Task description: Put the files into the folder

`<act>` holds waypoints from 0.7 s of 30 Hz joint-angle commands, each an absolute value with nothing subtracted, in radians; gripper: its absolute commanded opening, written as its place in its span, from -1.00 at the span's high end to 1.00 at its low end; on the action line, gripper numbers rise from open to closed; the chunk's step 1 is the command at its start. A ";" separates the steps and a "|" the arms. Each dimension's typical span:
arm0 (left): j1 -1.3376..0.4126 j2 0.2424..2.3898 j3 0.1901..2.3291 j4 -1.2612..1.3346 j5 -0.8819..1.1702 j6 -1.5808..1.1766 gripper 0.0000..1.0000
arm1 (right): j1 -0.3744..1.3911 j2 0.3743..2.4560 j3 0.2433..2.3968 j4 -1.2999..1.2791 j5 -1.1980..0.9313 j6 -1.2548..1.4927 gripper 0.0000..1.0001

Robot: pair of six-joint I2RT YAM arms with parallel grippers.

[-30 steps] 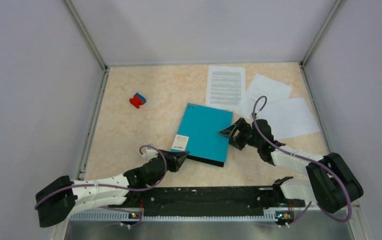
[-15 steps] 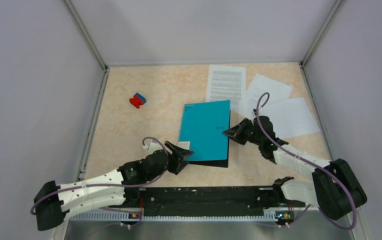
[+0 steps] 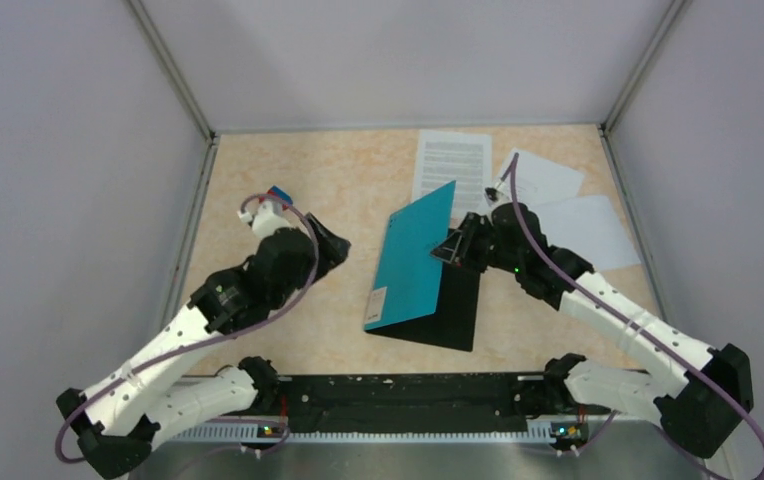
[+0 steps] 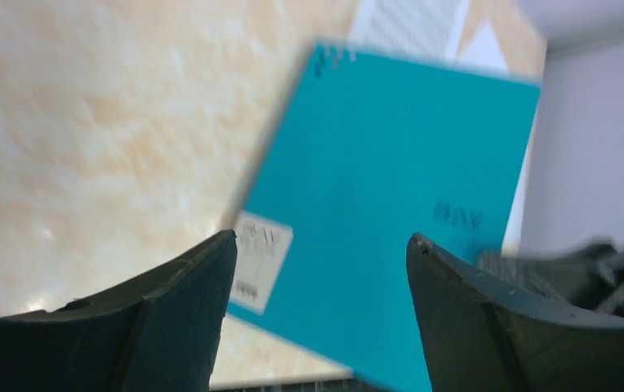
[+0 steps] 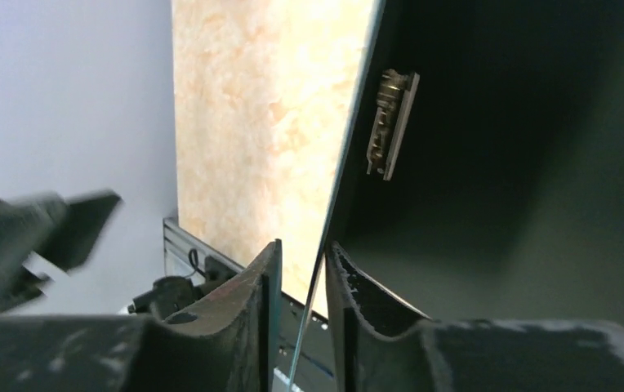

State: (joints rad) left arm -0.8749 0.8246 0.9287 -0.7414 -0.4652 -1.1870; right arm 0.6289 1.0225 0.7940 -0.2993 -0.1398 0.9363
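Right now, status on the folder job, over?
Left gripper open, empty, clear of folder. Right gripper slightly open around its cover, holding it tilted open. Three files on table beyond it, none inside. Nothing blocking.

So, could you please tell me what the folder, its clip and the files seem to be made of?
Folder: probably thin plastic or coated card; teal outside, matte black inside, and the lifted cover is flat with a thin edge.
Clip: looks like metal, grey with a dull shine.
Files: plain white paper, lying flat, at least two printed.
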 commanded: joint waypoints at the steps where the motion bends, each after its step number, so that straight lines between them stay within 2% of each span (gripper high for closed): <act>1: -0.619 0.891 1.083 -0.800 -0.388 -0.853 -0.62 | 0.725 1.117 0.946 -0.344 -0.067 0.908 0.30; 4: -0.494 0.989 1.219 -0.822 -0.374 -0.746 -0.64 | 0.785 1.213 1.049 -0.319 -0.033 0.903 0.00; 8: -0.391 1.086 1.339 -0.823 -0.377 -0.681 -0.64 | 0.857 1.359 1.189 -0.265 -0.003 0.899 -0.27; 16: -0.219 1.201 1.592 -0.869 -0.372 -0.562 -0.65 | 0.964 1.700 1.480 -0.188 0.055 0.852 -0.65; 21: -0.200 1.239 1.734 -0.913 -0.438 -0.516 -0.67 | 1.030 1.855 1.655 -0.209 0.107 0.784 -0.82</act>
